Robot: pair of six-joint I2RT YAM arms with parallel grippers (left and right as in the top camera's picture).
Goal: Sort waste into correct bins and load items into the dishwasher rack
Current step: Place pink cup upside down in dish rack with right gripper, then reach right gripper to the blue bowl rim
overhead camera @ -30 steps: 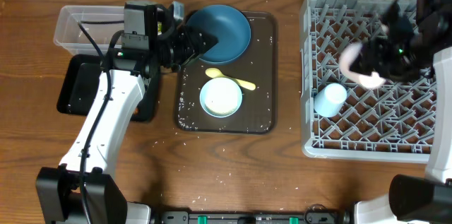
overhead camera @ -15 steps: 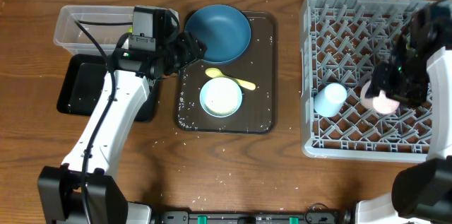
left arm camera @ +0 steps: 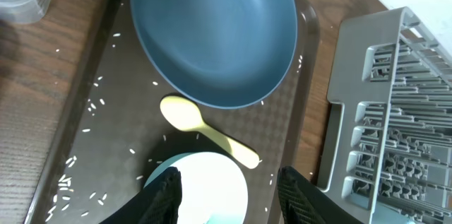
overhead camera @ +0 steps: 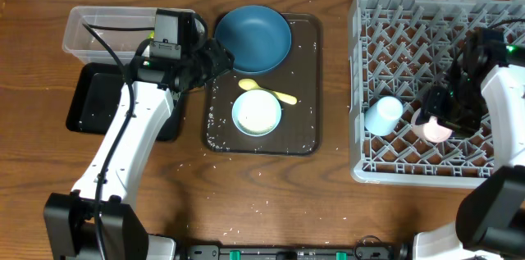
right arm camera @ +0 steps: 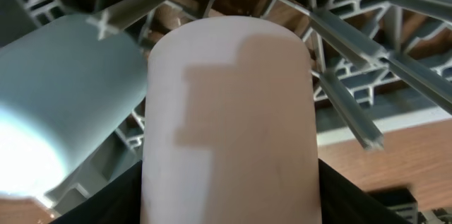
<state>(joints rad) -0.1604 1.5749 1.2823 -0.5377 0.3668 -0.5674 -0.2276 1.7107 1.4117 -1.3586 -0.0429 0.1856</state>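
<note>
At 3 o'clock on the table (overhead camera: 328,211): dishwasher rack (overhead camera: 358,88), large, square, grey, with an open lattice floor and low walls. Inside it, toward the 7 o'clock corner: light blue cup (overhead camera: 383,116), smooth and matte; upright or tipped, cannot tell. Just beside that, at its 3 o'clock: pale pink cup (overhead camera: 435,130), plain, cylindrical, down at the lattice. Gripped by the right gripper (overhead camera: 440,119): dark fingers (right arm camera: 116,199) against both flanks of the cup, no gap showing, spread as wide as the cup.

At the table's centre: dark brown serving tray (overhead camera: 305,88). At its 12 o'clock end: large dark blue bowl (overhead camera: 256,38), round, upright, with a smooth sheen inside. At 6 o'clock of that, just beside its rim: small yellow spoon (overhead camera: 264,90), scoop toward 10 o'clock, handle toward 4 o'clock. At 6 o'clock of the spoon, close by: smaller white bowl (overhead camera: 257,112), upright, pale inside. Scattered along the tray's 9 o'clock edge and on the wood: loose white rice grains (overhead camera: 212,125).

Hovering at the blue bowl's 9 o'clock rim: left gripper (overhead camera: 221,55), fingers partly apart, nothing between them.

At 10 o'clock on the table: clear rectangular tub (overhead camera: 74,34). Just at its 6 o'clock: shallow black tray (overhead camera: 82,104), speckled with a few white grains, partly hidden under the left arm.
</note>
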